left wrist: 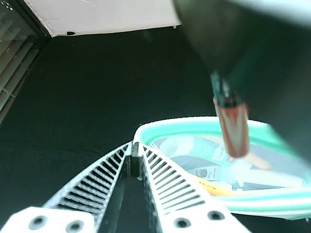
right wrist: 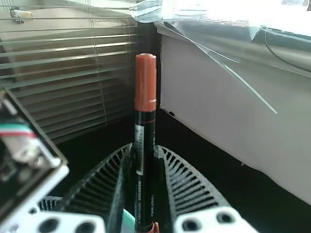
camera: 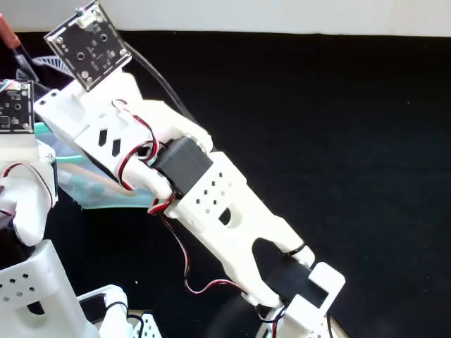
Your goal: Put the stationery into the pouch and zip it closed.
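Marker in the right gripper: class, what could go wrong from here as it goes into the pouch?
1. The marker sticks out far beyond the right gripper, so it could swivel or slip when its capped end meets the pouch.
2. The pouch already holds stationery, which may block the marker at the teal rim.
3. The left gripper pinches just one spot of the rim; a push could tug the pouch free.

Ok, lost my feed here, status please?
Left end effector shut on pouch rim. Right end effector holds marker above pouch, not yet in. Other stationery already inside.
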Controlling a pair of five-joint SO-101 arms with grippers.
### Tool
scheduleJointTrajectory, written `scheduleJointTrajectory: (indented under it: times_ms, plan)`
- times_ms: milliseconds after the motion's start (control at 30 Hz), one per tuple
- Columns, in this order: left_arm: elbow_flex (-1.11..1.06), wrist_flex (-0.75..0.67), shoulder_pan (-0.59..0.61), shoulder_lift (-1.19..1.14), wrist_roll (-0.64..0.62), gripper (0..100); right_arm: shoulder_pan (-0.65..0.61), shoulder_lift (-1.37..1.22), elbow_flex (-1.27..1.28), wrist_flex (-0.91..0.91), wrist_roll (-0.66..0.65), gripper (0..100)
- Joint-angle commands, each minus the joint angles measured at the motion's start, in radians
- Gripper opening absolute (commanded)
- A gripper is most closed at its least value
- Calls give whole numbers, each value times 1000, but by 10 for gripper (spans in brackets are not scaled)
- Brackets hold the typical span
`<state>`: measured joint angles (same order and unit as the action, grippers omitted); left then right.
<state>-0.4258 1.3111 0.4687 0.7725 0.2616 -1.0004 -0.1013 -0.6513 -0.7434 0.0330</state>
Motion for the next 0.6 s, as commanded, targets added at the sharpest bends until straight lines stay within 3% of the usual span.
scheduleJointTrajectory:
  times_ms: [0, 367, 567]
  plan:
    - [-73, 8, -21, -21, -6, 7, -10, 10, -38, -35, -12, 8]
    - [-73, 8, -18, -21, -6, 7, -10, 10, 157, -91, -12, 7]
    - [-73, 8, -18, -21, -6, 7, -7, 12, 363, 19, -12, 8]
